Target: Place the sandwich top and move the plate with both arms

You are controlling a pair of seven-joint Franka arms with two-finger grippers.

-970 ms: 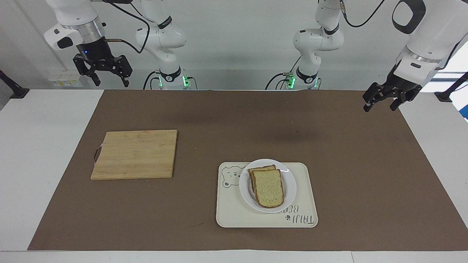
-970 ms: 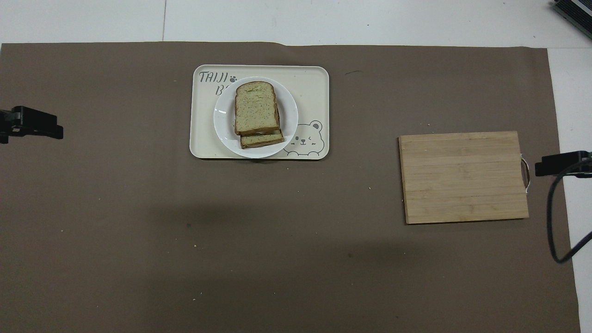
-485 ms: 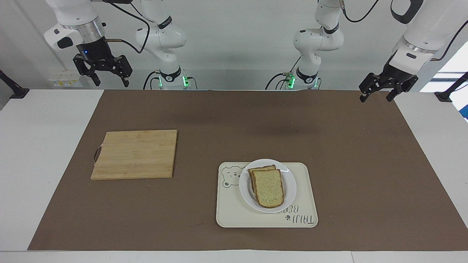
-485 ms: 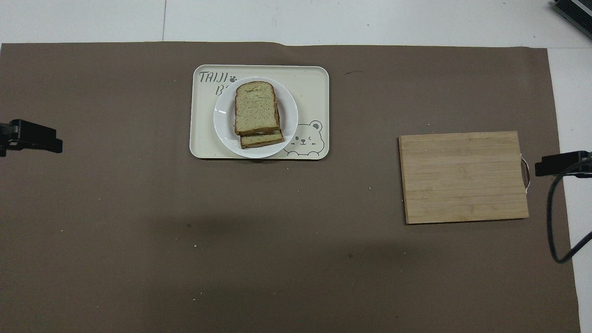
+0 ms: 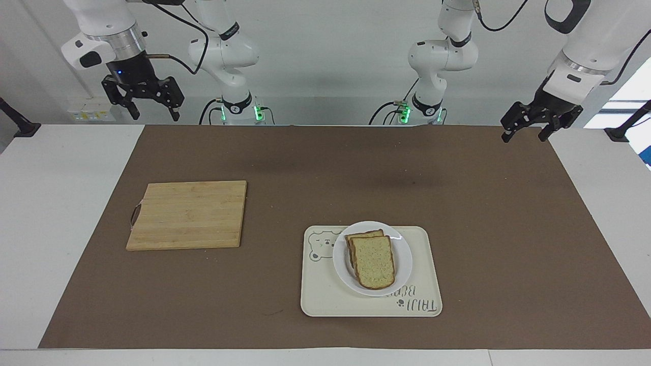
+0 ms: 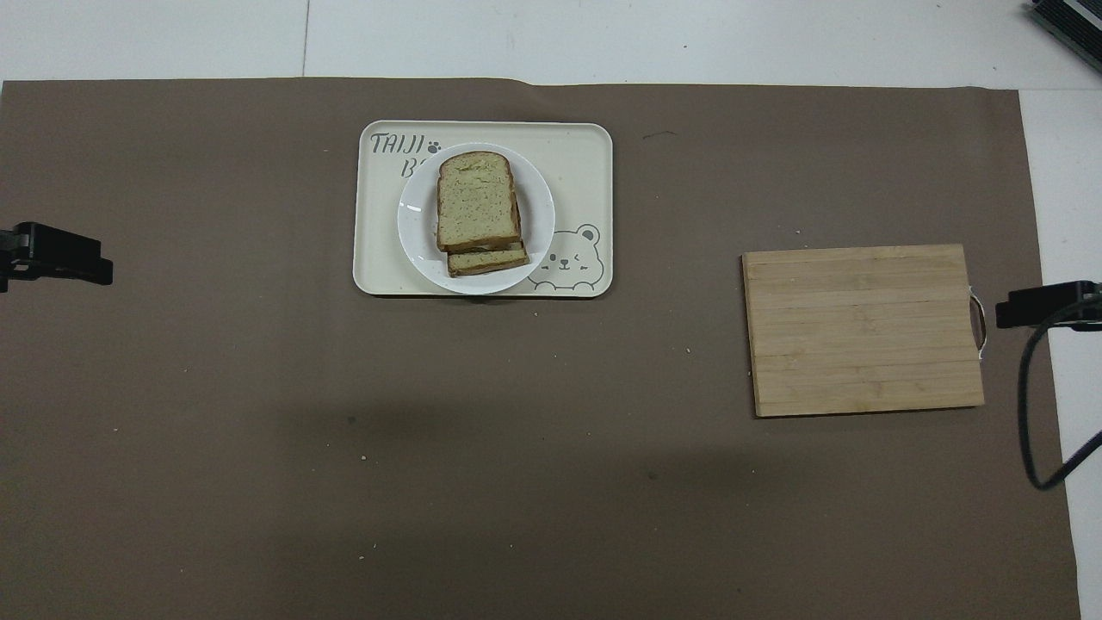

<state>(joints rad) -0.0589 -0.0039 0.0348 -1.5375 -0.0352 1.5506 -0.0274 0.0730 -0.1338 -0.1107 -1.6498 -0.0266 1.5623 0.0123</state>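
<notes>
The sandwich top (image 5: 374,262) lies on a lower bread slice (image 5: 363,234) on the white plate (image 5: 404,254), which sits on the cream bear tray (image 5: 320,295). In the overhead view the sandwich top (image 6: 478,201) covers most of the lower slice (image 6: 486,261) on the plate (image 6: 538,215). My left gripper (image 5: 525,136) hangs open and empty high over the mat's corner at the left arm's end. My right gripper (image 5: 155,116) hangs open and empty high over the mat's edge at the right arm's end. Both are far from the plate.
A wooden cutting board (image 5: 188,214) with a small handle lies on the brown mat toward the right arm's end, nearer to the robots than the tray (image 6: 585,155). It also shows in the overhead view (image 6: 861,327). A black cable hangs by the right gripper (image 6: 1042,303).
My left gripper has risen and drawn back toward the robots' end of the table, then nearly stopped. The right arm, bread, plate and tray have not moved.
</notes>
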